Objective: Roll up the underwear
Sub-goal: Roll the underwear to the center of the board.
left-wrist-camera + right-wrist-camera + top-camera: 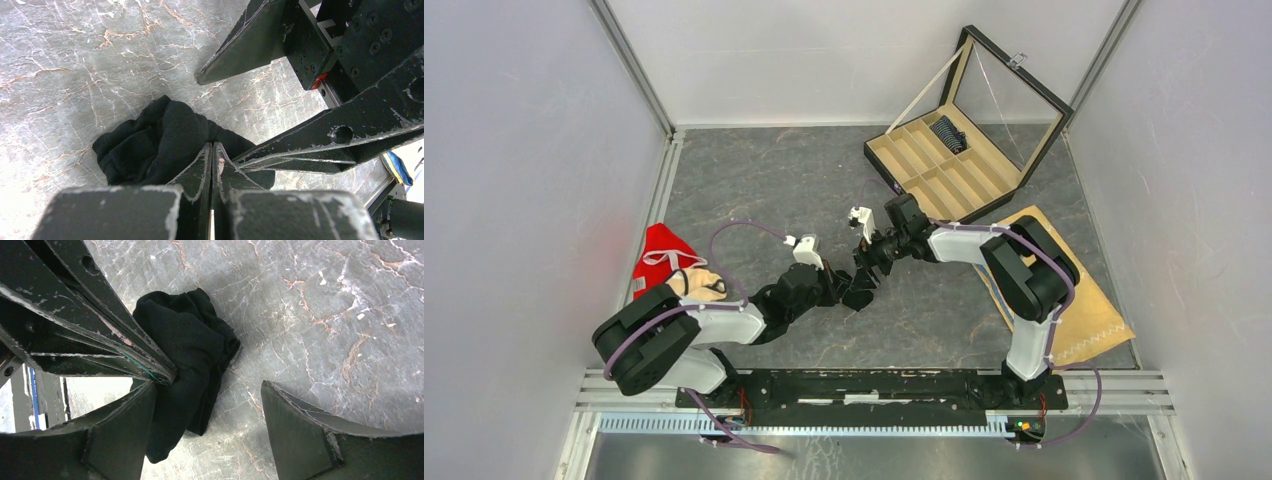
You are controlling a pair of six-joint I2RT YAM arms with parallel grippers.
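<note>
A black underwear [150, 145] lies bunched on the grey marble table [754, 190], at the centre between both arms [861, 296]. My left gripper [212, 146] is shut, with its tips resting against the bundle's near edge and no cloth showing between the fingers. My right gripper [207, 385] stands open over the other side. Its left finger [125, 430] covers part of the cloth [192, 340], and its right finger [300, 430] is above bare table. A dark striped roll [947, 132] lies in one compartment of the open box.
An open black box [944, 170] with tan compartments and a raised clear lid stands at the back right. A tan cloth with white zigzag stitching [1079, 305] lies under the right arm. A red fabric item [662, 258] sits at the left, by the left arm's elbow.
</note>
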